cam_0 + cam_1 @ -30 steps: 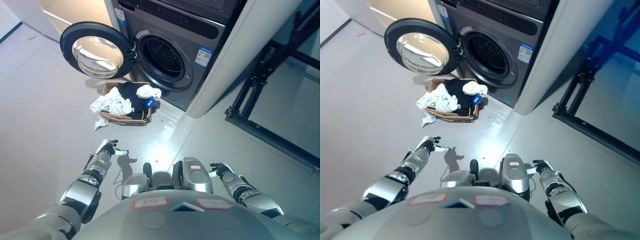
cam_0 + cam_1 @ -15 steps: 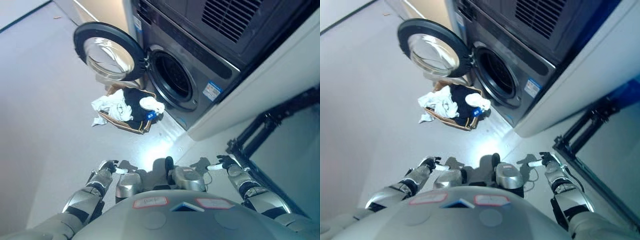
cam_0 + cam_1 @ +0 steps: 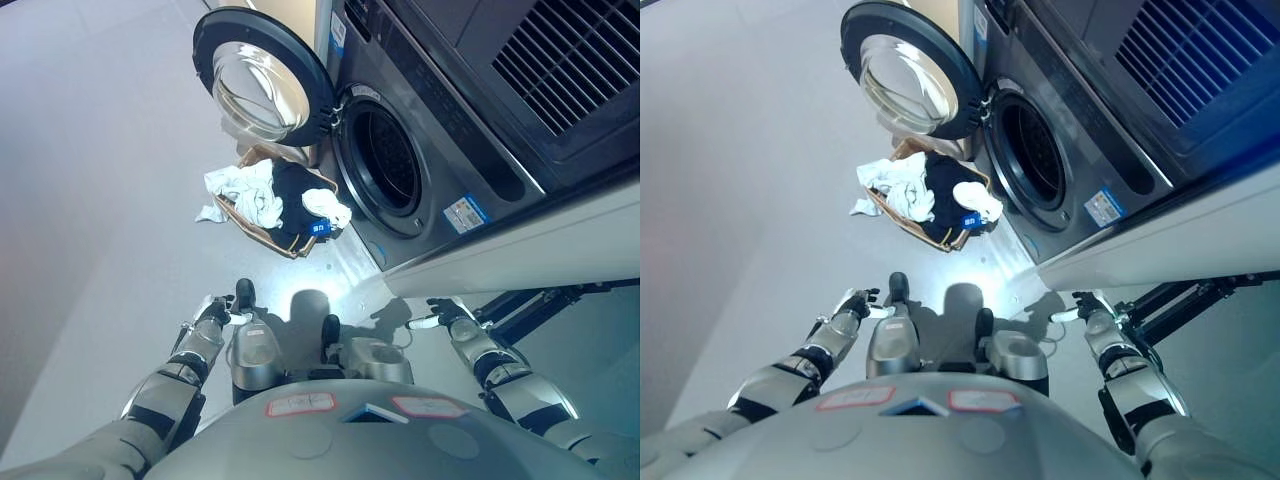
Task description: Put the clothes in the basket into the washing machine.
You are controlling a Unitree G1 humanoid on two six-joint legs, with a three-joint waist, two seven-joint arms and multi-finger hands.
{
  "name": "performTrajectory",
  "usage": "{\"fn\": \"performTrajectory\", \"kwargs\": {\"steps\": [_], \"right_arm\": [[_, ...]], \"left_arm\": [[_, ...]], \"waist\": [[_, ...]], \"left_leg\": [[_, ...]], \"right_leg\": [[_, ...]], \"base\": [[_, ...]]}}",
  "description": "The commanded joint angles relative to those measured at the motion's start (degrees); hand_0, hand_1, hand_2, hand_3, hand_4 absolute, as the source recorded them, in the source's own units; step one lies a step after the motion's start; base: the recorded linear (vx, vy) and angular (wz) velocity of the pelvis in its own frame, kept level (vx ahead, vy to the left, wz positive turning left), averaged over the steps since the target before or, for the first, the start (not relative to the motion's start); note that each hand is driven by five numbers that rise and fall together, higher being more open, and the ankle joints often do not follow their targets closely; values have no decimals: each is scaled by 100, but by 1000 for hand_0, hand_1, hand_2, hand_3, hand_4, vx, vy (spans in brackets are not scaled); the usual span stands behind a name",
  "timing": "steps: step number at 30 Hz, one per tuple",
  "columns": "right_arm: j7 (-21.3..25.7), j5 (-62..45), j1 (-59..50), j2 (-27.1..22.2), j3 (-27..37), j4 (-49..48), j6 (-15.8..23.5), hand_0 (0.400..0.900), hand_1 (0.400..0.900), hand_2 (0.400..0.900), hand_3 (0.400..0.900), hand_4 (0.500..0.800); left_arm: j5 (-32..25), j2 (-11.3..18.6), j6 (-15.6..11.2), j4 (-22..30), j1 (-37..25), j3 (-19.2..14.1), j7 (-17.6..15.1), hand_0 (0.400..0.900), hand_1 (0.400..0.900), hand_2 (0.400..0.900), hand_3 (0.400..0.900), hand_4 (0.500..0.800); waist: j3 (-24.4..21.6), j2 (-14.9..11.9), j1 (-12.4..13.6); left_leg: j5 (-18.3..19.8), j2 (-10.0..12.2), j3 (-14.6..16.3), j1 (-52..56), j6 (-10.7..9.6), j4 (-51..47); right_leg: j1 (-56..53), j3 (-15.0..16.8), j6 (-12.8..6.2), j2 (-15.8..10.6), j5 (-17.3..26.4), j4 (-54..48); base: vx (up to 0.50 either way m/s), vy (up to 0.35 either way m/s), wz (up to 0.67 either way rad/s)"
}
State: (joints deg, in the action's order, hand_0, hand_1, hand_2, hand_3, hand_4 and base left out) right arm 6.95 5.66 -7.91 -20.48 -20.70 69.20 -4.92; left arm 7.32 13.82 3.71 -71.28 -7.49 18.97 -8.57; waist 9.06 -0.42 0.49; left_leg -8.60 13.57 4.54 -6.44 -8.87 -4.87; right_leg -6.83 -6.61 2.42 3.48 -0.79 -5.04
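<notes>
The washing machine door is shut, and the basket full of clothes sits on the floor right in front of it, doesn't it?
Not quite. The washing machine door is open, swung out to the left so the dark drum shows, as the left eye view makes plain. The rest holds: the basket full of clothes sits on the floor right in front of the machine.

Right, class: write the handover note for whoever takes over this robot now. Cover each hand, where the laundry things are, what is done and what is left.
Left hand: low by the robot's side, empty, fingers relaxed.
Right hand: low on the other side, empty, fingers relaxed.
Basket: on the floor in front of the washing machine, below its open door, holding white clothes and dark clothes; some white cloth hangs over the rim.
Done: door open.
Left: all clothes; the drum looks empty.
</notes>
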Motion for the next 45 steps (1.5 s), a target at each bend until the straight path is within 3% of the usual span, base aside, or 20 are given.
{"fn": "performTrajectory", "kwargs": {"steps": [1, 3, 4, 6, 9, 11, 13, 18, 22, 24, 26, 30, 32, 37, 45], "right_arm": [[-71, -1, -70, -140, -142, -443, 223, 900, 900, 900, 900, 800], [-128, 15, -133, -141, -243, -717, 241, 900, 900, 900, 900, 800], [-164, 43, -254, -169, -376, -925, 251, 900, 900, 900, 900, 800], [-171, 56, -434, -269, -475, -1236, 253, 900, 900, 900, 900, 800], [-160, 29, -848, -384, -646, -1499, 266, 900, 900, 900, 900, 800], [-149, 79, -1153, -437, -897, -1682, 307, 900, 900, 900, 900, 800], [-144, 111, -1258, -588, -991, -1943, 320, 900, 900, 900, 900, 800], [70, 549, -1991, -1126, -1457, -2455, 426, 900, 900, 900, 900, 800], [335, 1157, -2677, -1815, -1937, -2907, 505, 900, 900, 900, 900, 800], [627, 1735, -3087, -2151, -2233, -2987, 495, 900, 900, 900, 900, 800], [909, 2177, -3393, -2354, -2464, -2923, 408, 900, 900, 900, 900, 800], [1258, 2913, -4116, -2511, -2984, -2917, 222, 900, 900, 900, 900, 800], [1712, 3380, -4533, -2584, -3165, -2817, -27, 900, 900, 900, 900, 800], [2138, 3473, -5154, -2708, -3205, -2990, -329, 900, 900, 900, 900, 800], [2594, 3272, -5834, -2933, -3241, -2843, -666, 900, 900, 900, 900, 800]], "left_arm": [[364, 332, 43, -143, 231, 270, -49, 900, 900, 900, 900, 800], [358, 469, 47, -14, 180, 332, -48, 900, 900, 900, 900, 800], [356, 549, 58, 65, 117, 364, -69, 900, 900, 900, 900, 800], [343, 640, 82, 120, -2, 400, -136, 900, 900, 900, 900, 800], [175, 699, 102, 73, -152, 292, -275, 900, 900, 900, 900, 800], [87, 680, 77, 92, -173, 190, -346, 900, 900, 900, 900, 800], [91, 693, 100, 81, -214, 155, -385, 900, 900, 900, 900, 800], [-79, 678, 81, 71, -336, 154, -590, 900, 900, 900, 900, 800], [-257, 735, 74, 211, -451, 175, -866, 900, 900, 900, 900, 800], [-375, 749, 24, 316, -607, 272, -1066, 900, 900, 900, 900, 800], [-432, 760, -7, 478, -762, 382, -1212, 900, 900, 900, 900, 800], [-636, 835, -20, 577, -865, 307, -1444, 900, 900, 900, 900, 800], [-816, 960, -81, 766, -1009, 278, -1630, 900, 900, 900, 900, 800], [-978, 1129, -38, 1068, -1044, 239, -1799, 900, 900, 900, 900, 800], [-1243, 1273, -3, 1592, -947, 239, -1955, 900, 900, 900, 900, 800]], "waist": [[-159, -268, 221], [16, -358, 225], [140, -314, 197], [341, -276, 181], [521, -308, 168], [628, -421, 168], [703, -457, 155], [876, -409, 194], [1039, -301, 197], [1174, -237, 167], [1231, -140, 103], [1217, -79, 175], [1258, -65, 210], [1239, -25, 204], [1201, 11, 211]], "left_leg": [[-173, -335, -10, -270, 315, 444], [80, -572, 4, -273, 547, 794], [121, -600, 1, -273, 620, 862], [170, -618, -6, -270, 665, 911], [268, -658, 77, -212, 622, 820], [386, -729, 174, -221, 510, 815], [378, -767, 86, -407, 494, 900], [36, -683, -53, -1116, 397, 758], [-45, -606, -72, -1647, 314, 820], [-34, -617, 77, -2133, 252, 1155], [-58, -569, 392, -2556, 240, 1396], [-53, -486, 394, -3096, 244, 1536], [198, -448, 333, -3650, 189, 1880], [534, -317, 195, -4782, 291, 2743], [1202, -387, -60, -6302, 371, 4576]], "right_leg": [[-196, 268, -1037, -1170, -442, 1373], [414, 448, -1071, -1355, 163, 2630], [740, 516, -1037, -1300, 412, 3004], [1266, 522, -1008, -1155, 404, 3522], [1574, -48, -926, -1217, 172, 2660], [1610, -421, -989, -1285, 456, 1251], [1641, -45, -957, -1207, 466, 1127], [2356, -281, -888, -1088, 562, 1178], [2864, -348, -886, -1083, 446, 1393], [3243, -467, -878, -1176, 406, 1608], [3725, -551, -861, -1220, 369, 1879], [4513, -374, -853, -1217, 285, 2350], [5019, -279, -914, -1304, 106, 2677], [6032, -186, -862, -1381, -92, 3427], [7477, -152, -610, -1334, -742, 5134]], "base": [[245, 268, 0], [125, 255, 6], [39, 234, -1], [26, 163, -8], [67, 29, -5], [52, -85, 2], [26, -79, 45], [-75, -78, 23], [-47, -39, 14], [-86, -62, 45], [-97, -23, 31], [-24, 48, -23], [22, -39, 6], [-78, -16, 8], [-35, -19, 5]]}}
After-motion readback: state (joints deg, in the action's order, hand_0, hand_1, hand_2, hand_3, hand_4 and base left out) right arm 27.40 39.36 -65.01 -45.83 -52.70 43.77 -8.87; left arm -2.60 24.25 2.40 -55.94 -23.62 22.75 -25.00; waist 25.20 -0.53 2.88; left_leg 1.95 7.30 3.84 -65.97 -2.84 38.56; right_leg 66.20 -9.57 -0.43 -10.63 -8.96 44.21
